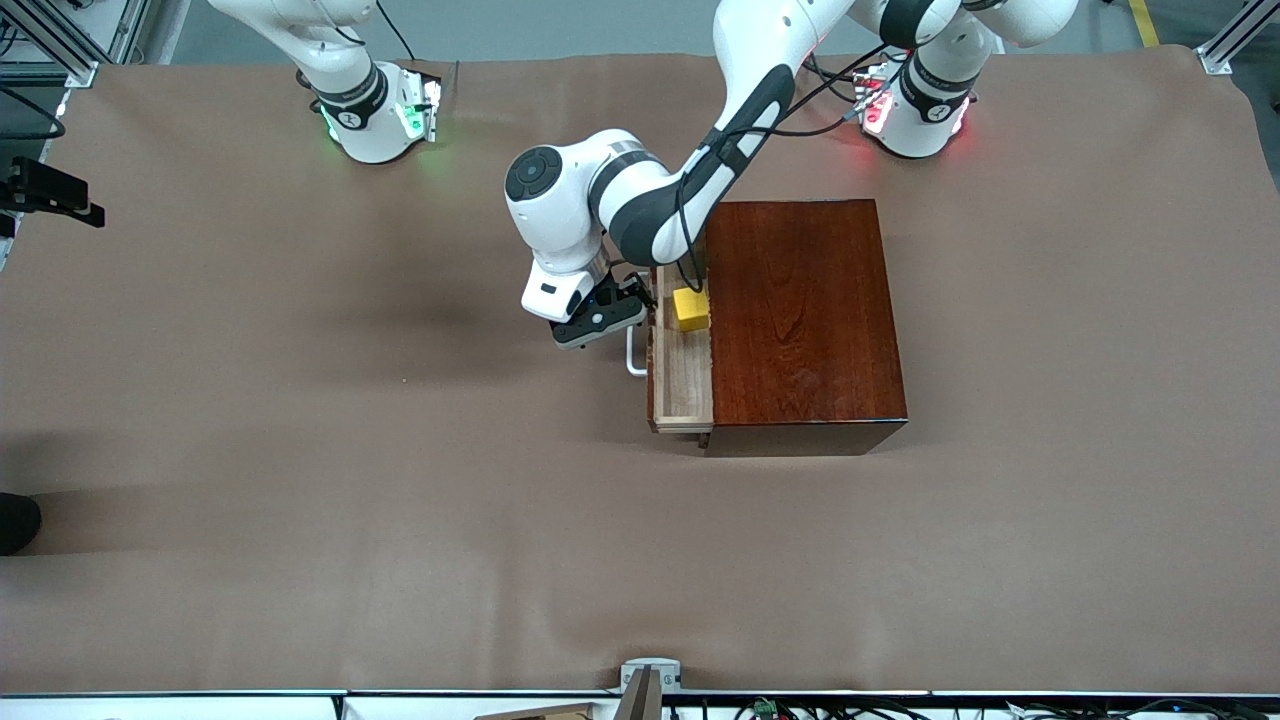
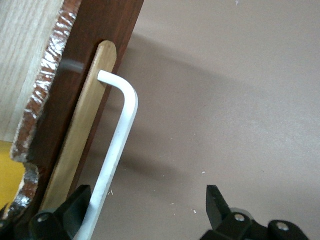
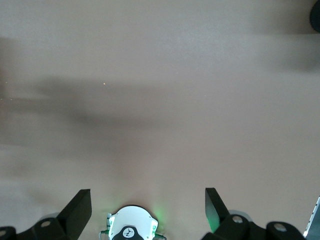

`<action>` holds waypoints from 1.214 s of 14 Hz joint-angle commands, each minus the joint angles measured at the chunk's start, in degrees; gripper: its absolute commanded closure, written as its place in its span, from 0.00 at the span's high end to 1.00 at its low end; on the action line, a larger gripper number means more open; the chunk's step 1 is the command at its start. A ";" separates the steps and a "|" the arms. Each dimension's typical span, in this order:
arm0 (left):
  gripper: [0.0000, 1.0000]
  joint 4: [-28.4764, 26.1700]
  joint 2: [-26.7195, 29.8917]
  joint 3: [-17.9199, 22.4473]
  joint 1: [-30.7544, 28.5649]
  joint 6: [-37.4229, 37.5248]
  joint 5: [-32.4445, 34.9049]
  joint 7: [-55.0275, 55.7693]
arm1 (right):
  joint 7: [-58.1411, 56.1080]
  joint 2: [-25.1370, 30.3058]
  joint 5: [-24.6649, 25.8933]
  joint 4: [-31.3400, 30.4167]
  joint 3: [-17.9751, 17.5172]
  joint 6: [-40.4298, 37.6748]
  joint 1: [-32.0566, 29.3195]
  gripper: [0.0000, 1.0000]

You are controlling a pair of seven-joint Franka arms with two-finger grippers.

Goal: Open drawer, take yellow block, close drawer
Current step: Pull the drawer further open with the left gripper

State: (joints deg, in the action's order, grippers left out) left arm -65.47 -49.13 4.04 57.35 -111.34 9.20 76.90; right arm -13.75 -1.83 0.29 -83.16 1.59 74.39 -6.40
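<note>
The right gripper is partly cut off at the left edge of the front view; its wrist view shows its fingers spread wide over bare table near its own base, holding nothing. That arm waits.

Toward the middle, the left gripper hangs at the drawer front, fingers apart around the white handle; one finger touches or nearly touches the bar, with no grip.

The drawer stands partly open from the box. The block sits inside, close under the box's top edge.

Opening looks only partly done. Next comes pulling the drawer further open by the handle.

The arm hides the drawer's end farthest from the front camera. The wrist view shows only a yellow corner of the block.
</note>
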 commanded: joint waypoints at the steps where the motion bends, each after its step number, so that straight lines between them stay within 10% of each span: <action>1: 1.00 7.73 -5.11 -2.29 1.45 -13.30 -7.09 8.18 | 0.75 0.16 0.68 0.10 0.00 -0.29 0.33 1.00; 17: 1.00 7.20 0.25 0.08 0.66 -0.65 -6.30 7.22 | 0.75 0.16 0.50 0.01 0.08 -0.56 -0.19 1.00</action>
State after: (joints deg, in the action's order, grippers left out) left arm -61.28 -49.41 3.70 57.61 -115.16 3.93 83.23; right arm -13.72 -1.84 0.29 -83.16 1.70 74.33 -6.43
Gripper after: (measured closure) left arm 0.000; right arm 0.000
